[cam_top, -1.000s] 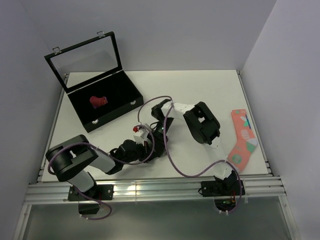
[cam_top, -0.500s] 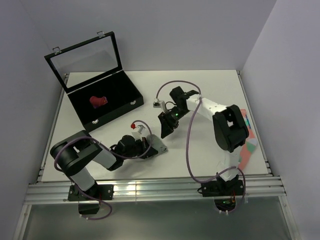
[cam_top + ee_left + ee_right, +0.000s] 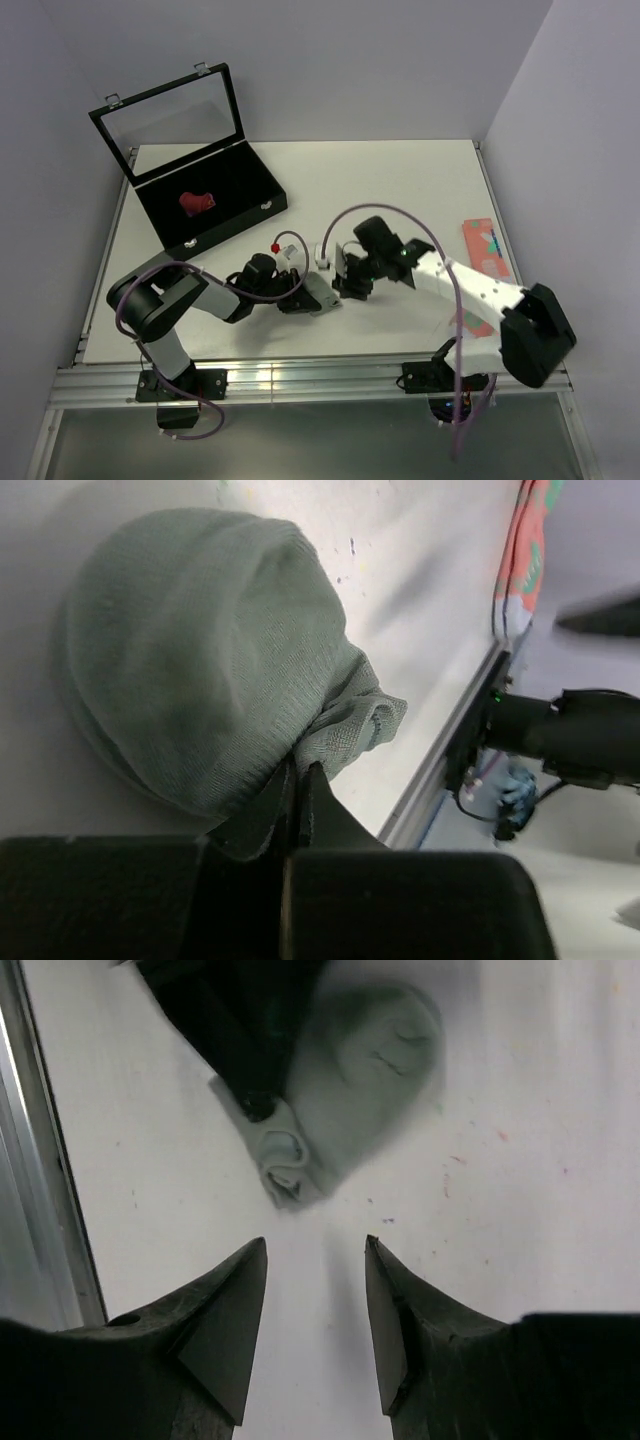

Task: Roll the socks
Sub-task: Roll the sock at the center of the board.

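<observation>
Left gripper (image 3: 298,777): pressed together, pinching the bunched cuff of the grey sock (image 3: 200,650), which lies balled on the desk (image 3: 400,180), near centre. Right gripper (image 3: 315,1248): spread, empty, just right of it. Judged step: closing the roll. Next move calls for tucking that cuff over the ball.

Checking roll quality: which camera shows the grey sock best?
Left wrist: the grey sock shows large, knit and bunched end clear. Right wrist shows it smaller and blurred; top external shows only a small patch.
</observation>
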